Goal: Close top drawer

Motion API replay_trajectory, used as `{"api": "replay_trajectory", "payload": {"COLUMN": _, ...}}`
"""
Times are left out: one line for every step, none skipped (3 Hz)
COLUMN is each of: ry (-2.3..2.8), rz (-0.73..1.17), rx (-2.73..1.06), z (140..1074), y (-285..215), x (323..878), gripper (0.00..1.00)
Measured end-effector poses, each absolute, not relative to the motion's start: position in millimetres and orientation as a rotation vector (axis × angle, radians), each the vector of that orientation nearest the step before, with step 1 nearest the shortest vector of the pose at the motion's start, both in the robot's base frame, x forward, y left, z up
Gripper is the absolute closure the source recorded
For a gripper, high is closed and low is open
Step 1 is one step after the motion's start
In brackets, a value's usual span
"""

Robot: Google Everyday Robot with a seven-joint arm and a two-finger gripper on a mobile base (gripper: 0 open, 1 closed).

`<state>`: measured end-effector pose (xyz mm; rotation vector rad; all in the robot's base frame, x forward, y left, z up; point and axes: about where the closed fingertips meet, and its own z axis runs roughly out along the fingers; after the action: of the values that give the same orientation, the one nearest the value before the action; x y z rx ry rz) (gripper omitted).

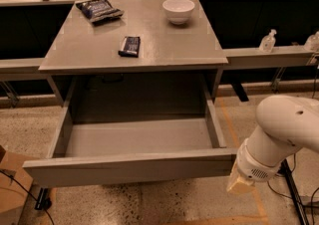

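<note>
1. Camera view: the top drawer [129,167] is seen pulled far out from under the tabletop [164,45], with its shallow grey interior exposed.
2. The drawer's plain front panel is stretched across the lower part of the picture. Its right end is placed just to the left of the gripper [240,184], as the picture lies. Whether the two are touching cannot be determined.
3. The gripper is held low, beside the front right corner of the drawer and slightly below the panel's lower edge, above the speckled floor [164,204]. Whether it is spread or closed cannot be made out.
4. The white arm [284,129] is seen rising up and to the right from the gripper, clear of the drawer's side wall.
5. The tabletop is located up and to the left of the gripper, behind the drawer. A white bowl [178,10] is set toward its back right. A dark snack bag [98,9] is laid at its back left. A small dark wrapped bar [129,46] is laid nearer its front edge. All three are kept well apart.
6. A clear bottle [267,41] is stood on a ledge well above the gripper.
7. A cardboard box [12,189] is seen far to the left, past the drawer's other end.
</note>
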<state>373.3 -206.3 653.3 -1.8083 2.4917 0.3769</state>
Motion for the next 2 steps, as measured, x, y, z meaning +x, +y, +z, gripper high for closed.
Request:
{"api": "replay_trajectory", "payload": {"ry": 2.479, "rz": 0.432, "rx": -1.727, "z": 614, "y": -203, "x": 395, "gripper": 1.0}}
{"api": "replay_trajectory", "payload": {"ry": 2.42, "rz": 0.423, "rx": -1.693, "z": 612, "y": -194, "x": 418, "gripper": 1.0}}
